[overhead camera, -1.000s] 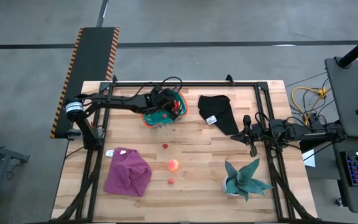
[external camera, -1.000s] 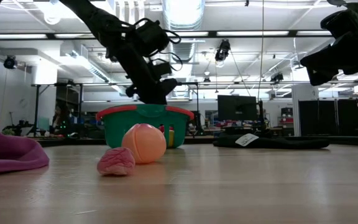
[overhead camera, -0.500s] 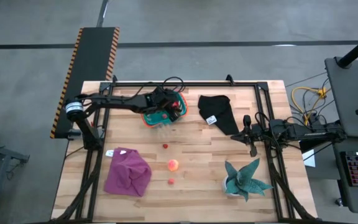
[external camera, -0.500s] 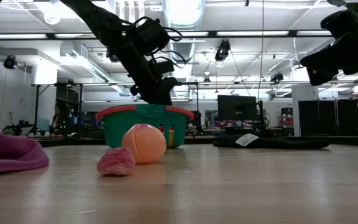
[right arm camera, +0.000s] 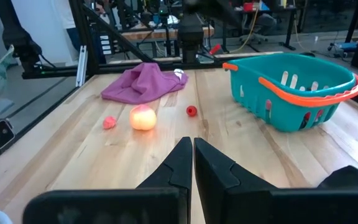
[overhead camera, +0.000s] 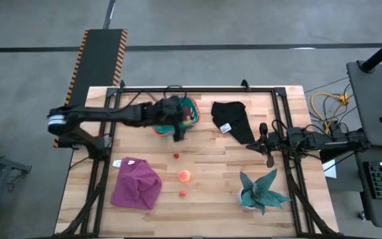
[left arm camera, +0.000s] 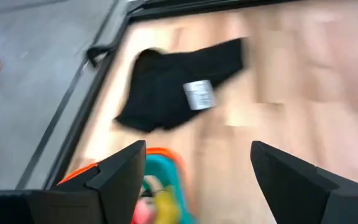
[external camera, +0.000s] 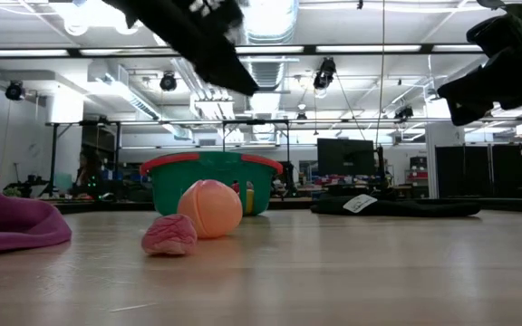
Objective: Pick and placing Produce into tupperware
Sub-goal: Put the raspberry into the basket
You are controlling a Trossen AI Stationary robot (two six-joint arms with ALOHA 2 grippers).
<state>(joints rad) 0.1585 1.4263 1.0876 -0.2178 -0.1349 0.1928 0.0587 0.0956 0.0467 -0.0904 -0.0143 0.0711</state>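
Observation:
The teal tupperware (overhead camera: 186, 109), orange-rimmed, stands at the table's far middle, with yellow and red produce (left arm camera: 156, 203) inside. Three more pieces lie on the bare wood nearer the front: a small red one (overhead camera: 176, 156), a peach (overhead camera: 185, 176) and a small pink one (overhead camera: 182, 194). My left gripper (left arm camera: 197, 180) hangs open and empty above the tupperware's near rim, high over it in the low view (external camera: 238, 81). My right gripper (right arm camera: 190, 163) waits shut at the table's right, pointing at the produce.
A black cloth (overhead camera: 234, 121) lies right of the tupperware. A purple cloth (overhead camera: 136, 183) is at the near left and a teal spiky plant (overhead camera: 260, 190) at the near right. Bare wood lies between the loose produce and the tupperware.
My left gripper has gone up out of the tupperware, clear of its rim, and shifted slightly toward the table's near edge; its arm is moving fast. The tupperware and the loose produce have stayed where they were.

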